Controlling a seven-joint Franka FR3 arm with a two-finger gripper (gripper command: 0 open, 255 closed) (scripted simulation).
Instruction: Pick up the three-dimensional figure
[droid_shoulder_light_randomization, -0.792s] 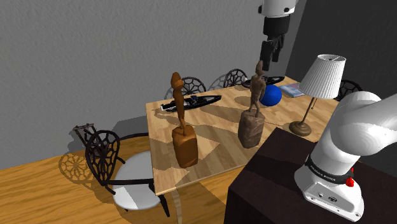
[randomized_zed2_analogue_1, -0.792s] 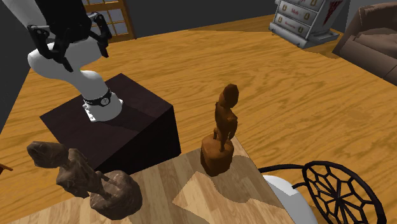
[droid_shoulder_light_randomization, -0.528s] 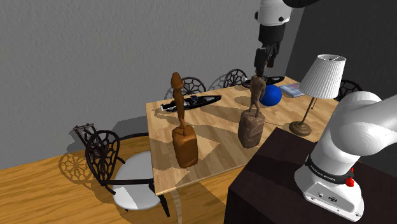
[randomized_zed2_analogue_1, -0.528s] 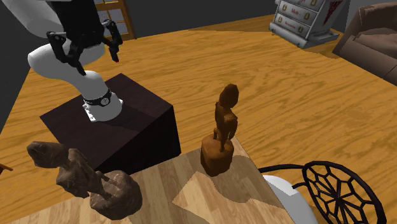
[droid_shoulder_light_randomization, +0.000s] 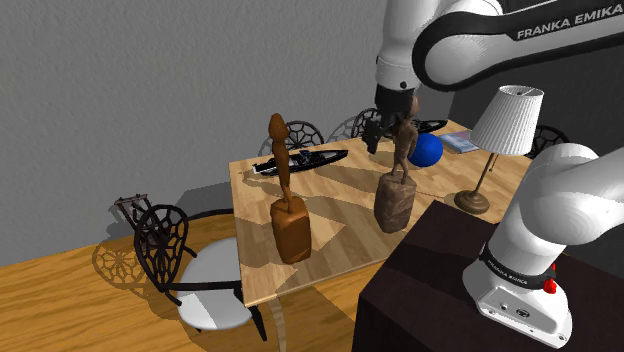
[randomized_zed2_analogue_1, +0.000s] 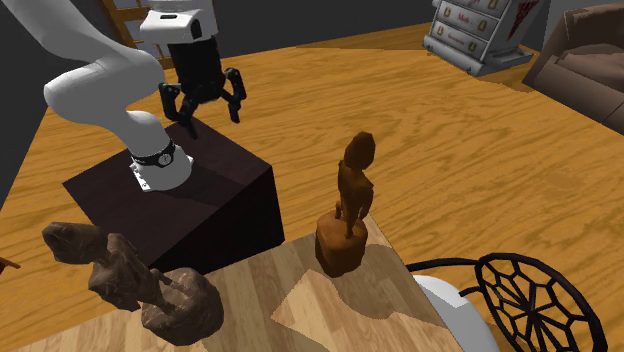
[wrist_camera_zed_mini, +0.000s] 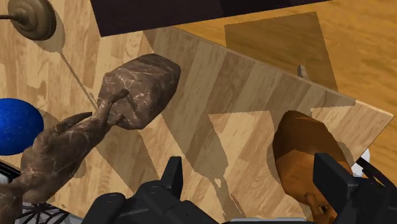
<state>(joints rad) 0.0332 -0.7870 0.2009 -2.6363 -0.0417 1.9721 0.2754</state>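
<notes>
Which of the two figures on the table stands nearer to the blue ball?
The darker, grey-brown figure: it stands right beside the blue ball. The reddish-brown figure stands farther off, toward the table edge by the chair.

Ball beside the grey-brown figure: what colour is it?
The ball is plain deep blue, clearest in the wrist view.

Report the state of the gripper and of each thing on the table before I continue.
Black two-finger gripper: open, holding nothing, above the wooden table.
Dark grey-brown figure on a block base: upright on the table, not held.
Orange-brown figure on a block base: upright on the table, not held.
Blue ball: resting on the table.
Table lamp with white shade: upright.
</notes>
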